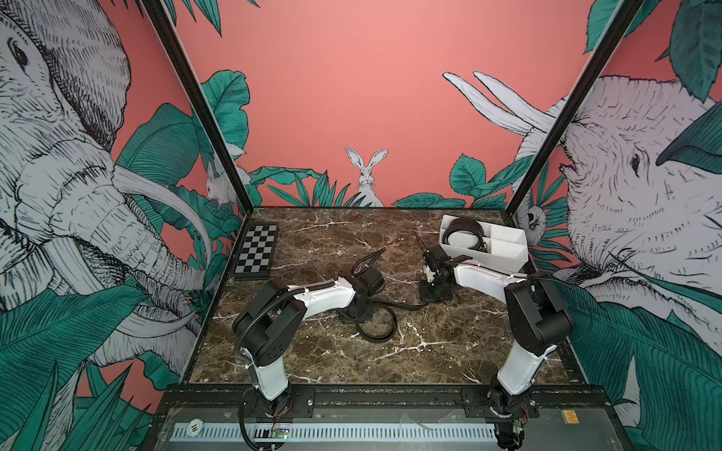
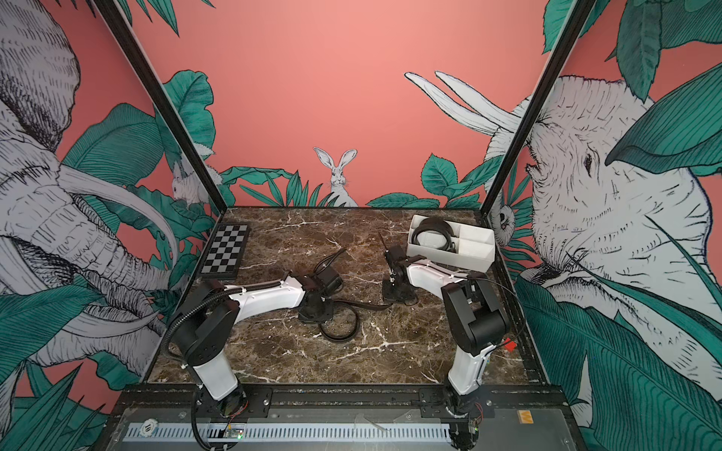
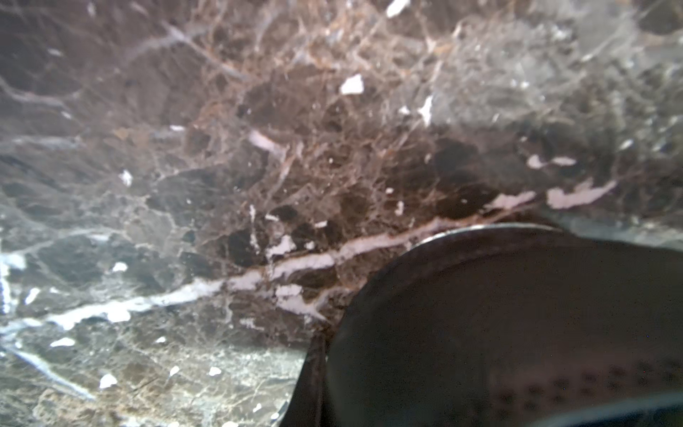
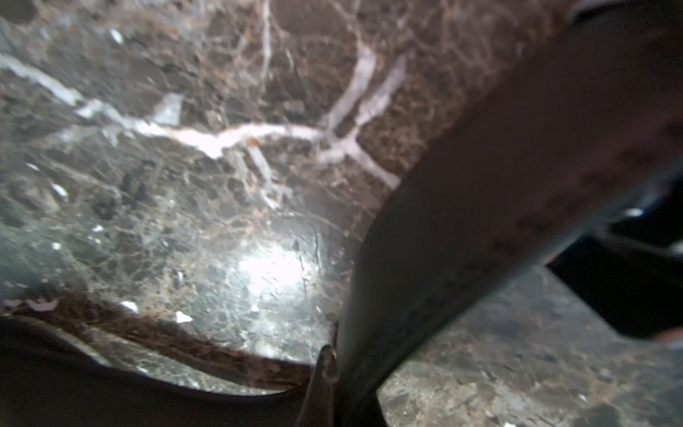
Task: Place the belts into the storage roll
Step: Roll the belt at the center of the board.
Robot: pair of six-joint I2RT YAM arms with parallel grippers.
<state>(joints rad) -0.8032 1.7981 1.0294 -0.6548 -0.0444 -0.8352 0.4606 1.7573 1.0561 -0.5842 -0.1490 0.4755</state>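
One black belt [image 1: 376, 339] lies on the marble table, curled into a loop near the middle, with a strap section [image 1: 406, 307] running between my two grippers. My left gripper [image 1: 353, 314] points down at the loop's left end; in the left wrist view it is shut on the belt [image 3: 499, 325]. My right gripper [image 1: 433, 295] points down at the strap's other end, shut on the belt [image 4: 480, 185]. The storage roll [image 1: 496, 259] stands at the back right. A coiled belt [image 1: 465, 230] lies in its left compartment. Both top views show all of this.
A black-and-grey checkered board [image 1: 256, 250] lies at the back left by the wall. The cell's printed walls close in the table on three sides. A thin black cable [image 1: 367, 259] loops up behind my left wrist.
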